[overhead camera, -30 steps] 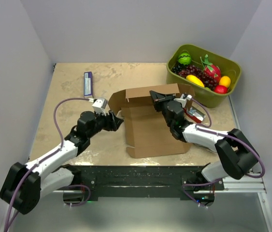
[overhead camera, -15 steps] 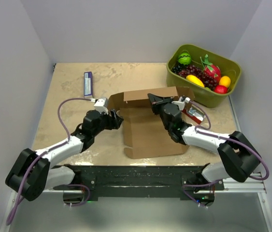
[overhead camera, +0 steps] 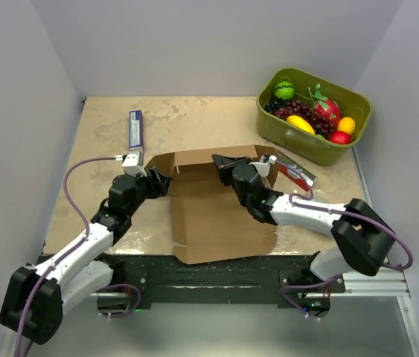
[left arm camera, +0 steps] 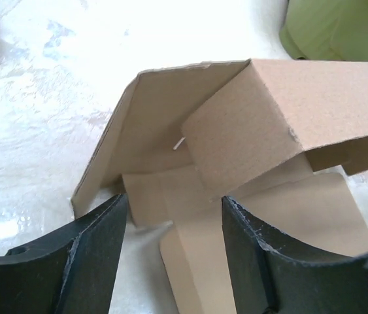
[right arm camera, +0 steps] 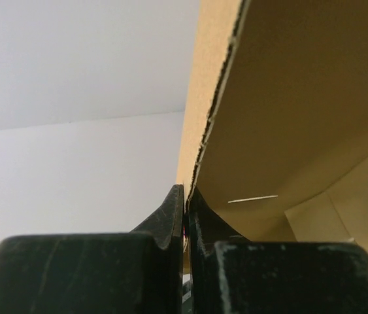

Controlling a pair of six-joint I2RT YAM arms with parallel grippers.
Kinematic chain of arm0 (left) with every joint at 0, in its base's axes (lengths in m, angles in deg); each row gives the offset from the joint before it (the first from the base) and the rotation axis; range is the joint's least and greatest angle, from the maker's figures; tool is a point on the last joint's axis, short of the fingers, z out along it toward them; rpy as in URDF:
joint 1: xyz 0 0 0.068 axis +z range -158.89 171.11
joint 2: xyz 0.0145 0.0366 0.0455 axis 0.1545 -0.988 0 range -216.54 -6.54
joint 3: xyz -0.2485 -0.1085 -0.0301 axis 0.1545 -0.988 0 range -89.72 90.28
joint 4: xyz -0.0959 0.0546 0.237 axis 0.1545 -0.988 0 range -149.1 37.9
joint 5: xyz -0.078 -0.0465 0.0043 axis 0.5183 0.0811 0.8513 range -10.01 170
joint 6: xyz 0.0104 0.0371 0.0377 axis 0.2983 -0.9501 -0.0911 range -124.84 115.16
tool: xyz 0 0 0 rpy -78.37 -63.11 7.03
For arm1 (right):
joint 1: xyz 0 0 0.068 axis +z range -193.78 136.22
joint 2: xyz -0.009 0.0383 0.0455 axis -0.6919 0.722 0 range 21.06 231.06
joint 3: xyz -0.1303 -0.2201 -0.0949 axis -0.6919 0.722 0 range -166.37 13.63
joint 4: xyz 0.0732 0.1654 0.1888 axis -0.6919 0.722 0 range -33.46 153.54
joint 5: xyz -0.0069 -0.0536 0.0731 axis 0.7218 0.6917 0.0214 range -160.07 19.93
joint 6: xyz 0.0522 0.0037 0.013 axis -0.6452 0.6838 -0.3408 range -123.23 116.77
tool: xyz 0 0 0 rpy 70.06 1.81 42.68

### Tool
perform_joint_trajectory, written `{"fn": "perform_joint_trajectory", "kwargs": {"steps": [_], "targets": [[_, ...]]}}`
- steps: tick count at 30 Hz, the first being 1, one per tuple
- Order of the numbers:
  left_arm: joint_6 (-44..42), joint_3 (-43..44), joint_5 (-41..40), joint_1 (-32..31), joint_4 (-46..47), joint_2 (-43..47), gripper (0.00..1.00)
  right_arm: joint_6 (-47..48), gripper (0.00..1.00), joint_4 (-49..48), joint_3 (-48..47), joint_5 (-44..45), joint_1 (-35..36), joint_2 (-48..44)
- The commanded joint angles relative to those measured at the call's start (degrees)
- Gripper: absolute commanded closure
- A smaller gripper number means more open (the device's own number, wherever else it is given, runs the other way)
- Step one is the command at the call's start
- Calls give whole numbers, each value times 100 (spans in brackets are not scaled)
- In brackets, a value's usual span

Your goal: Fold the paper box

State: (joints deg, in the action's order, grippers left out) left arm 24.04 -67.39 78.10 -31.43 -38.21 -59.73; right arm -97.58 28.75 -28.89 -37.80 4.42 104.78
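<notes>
Top external view: both arms reach forward from their bases at the near edge and bend inward toward the paper box (overhead camera: 216, 219), which lies in the middle of the table (overhead camera: 97, 141), its front edge right at the table's near border. The left gripper (overhead camera: 160, 181) sits low at the box's left rear corner with its jaws spread; in the left wrist view the raised side flap and a folded inner tab of the paper box (left arm camera: 236, 124) stand just beyond the left gripper (left arm camera: 174, 261), not clamped by it. The right gripper (overhead camera: 220, 162) is at the top edge of the upright rear wall, and the right wrist view shows it (right arm camera: 184, 203) pinching that thin cardboard edge (right arm camera: 288, 131). Bare tabletop lies open to the left of the box. A red packet (overhead camera: 296, 173) lies just beside the right rear corner. Farther back, a blue packet (overhead camera: 135, 128) lies rear-left and a green bin (overhead camera: 306, 145) of fruit (overhead camera: 315, 113) stands rear-right.
</notes>
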Motion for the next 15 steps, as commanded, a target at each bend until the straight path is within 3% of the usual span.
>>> {"fn": "perform_joint_trajectory", "kwargs": {"steps": [1, 10, 15], "targets": [[-67, -185, 154, 48, 17, 54, 37, -137, 100, 731, -37, 604, 31, 135], [152, -439, 66, 48, -123, 10, 40, -84, 100, 793, 104, 736, 31, 57], [328, -659, 163, 48, 368, -244, 41, -49, 100, 749, 148, 737, 31, 13]]}}
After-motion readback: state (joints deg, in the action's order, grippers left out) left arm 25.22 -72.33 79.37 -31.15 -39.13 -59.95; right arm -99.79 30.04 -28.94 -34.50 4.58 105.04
